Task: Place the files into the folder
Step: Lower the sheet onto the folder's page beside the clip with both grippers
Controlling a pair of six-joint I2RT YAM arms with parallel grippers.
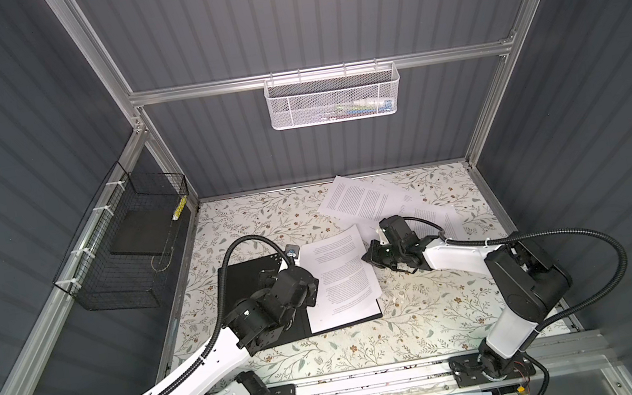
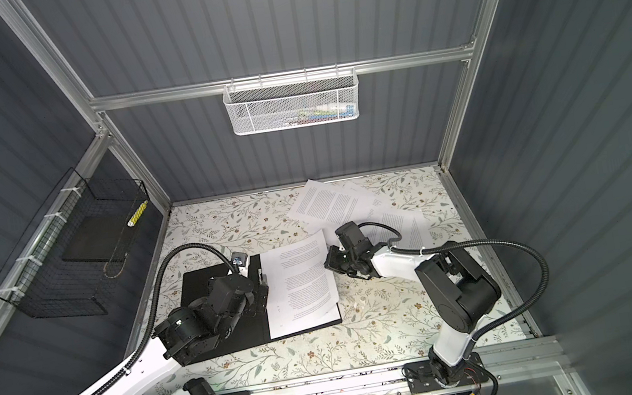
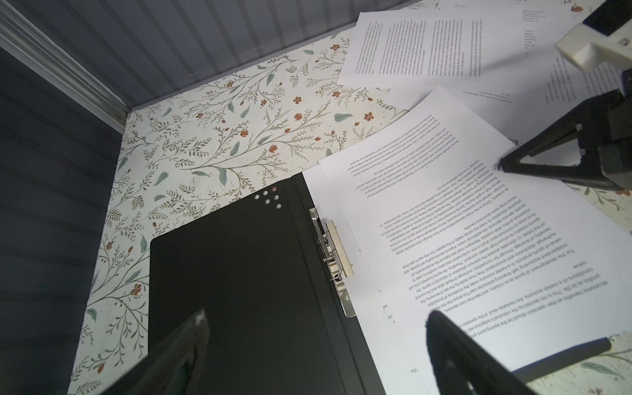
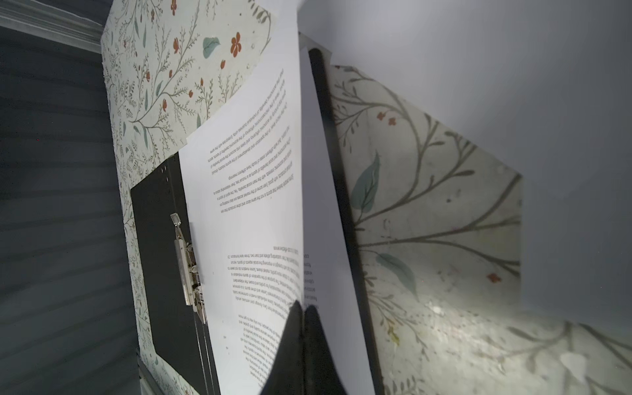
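Standing by the rig, I noted the folder (image 1: 235, 279) lying open and flat on the table (image 1: 427, 317), black inside up; both top views showed it so. A metal clip (image 3: 333, 253) sat along the folder's spine. Some of the files (image 1: 338, 279) lay on the folder's right half, printed side up and skewed, with a far corner overhanging the folder's far edge. I could not count them; at least two edges showed in the left wrist view. The loose sheets (image 1: 365, 200) lay fanned on the table beyond the folder's far right corner, overlapping each other and off the folder.

Noted the left gripper (image 3: 318, 316) with jaws wide apart and nothing between them. It hovered over the folder's spine, one finger (image 3: 191, 335) above the bare left half and the other above the files.

Noted the right gripper (image 4: 302, 307) with tips pressed together at the right edge of the top sheet (image 4: 246, 205) on the folder. That edge ran in between the tips and looked lifted off the sheet beneath, so it seemed pinched. In a top view this gripper (image 1: 371, 258) sat just beside the folder's right edge.
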